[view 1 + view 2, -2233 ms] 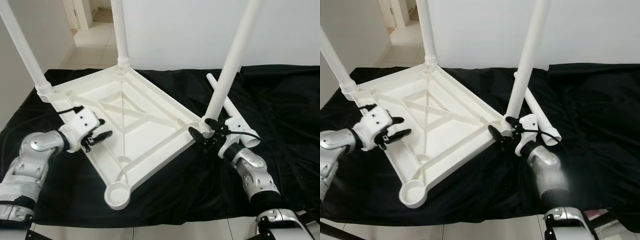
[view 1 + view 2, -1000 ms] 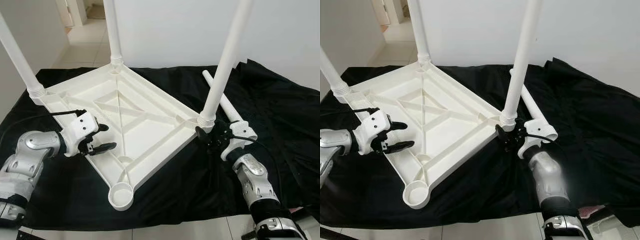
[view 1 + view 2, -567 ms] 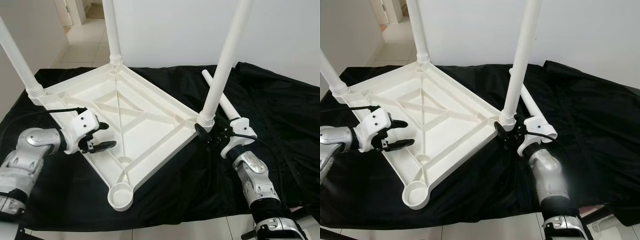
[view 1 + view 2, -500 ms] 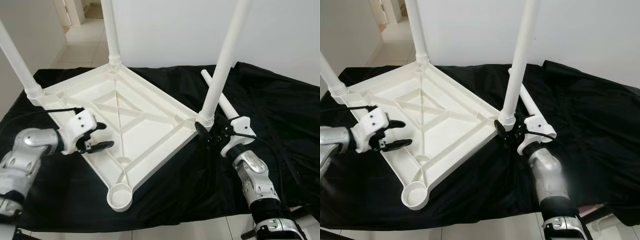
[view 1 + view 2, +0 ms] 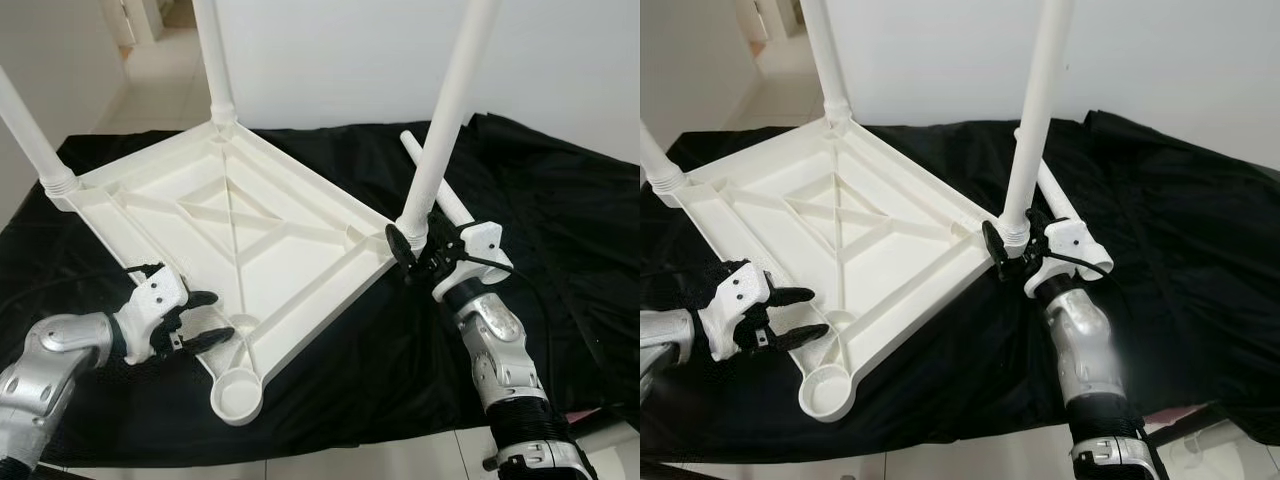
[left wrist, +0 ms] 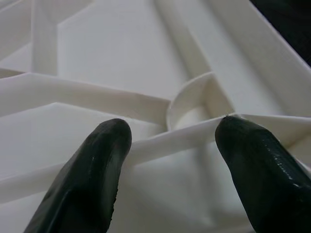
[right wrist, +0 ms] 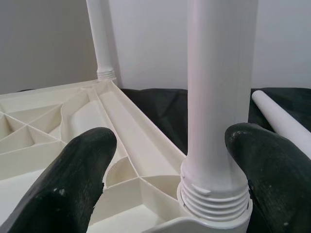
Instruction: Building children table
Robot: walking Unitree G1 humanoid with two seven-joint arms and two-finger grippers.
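Upturned white tabletop (image 5: 250, 230): right gripper (image 5: 415, 252) straddles its near-right leg (image 5: 440, 130) base, spread, while left gripper (image 5: 205, 320) gapes empty beside its rim.

Even, bright indoor light, brightest on the white tabletop in the head views. The upturned white plastic tabletop (image 5: 240, 230) is nearly washed out, its ribs casting faint shadows; the crumpled black cloth (image 5: 560, 230) shows soft sheen. Head views sharp. In the wrist views the near black fingertips (image 6: 92, 179) are blurred.
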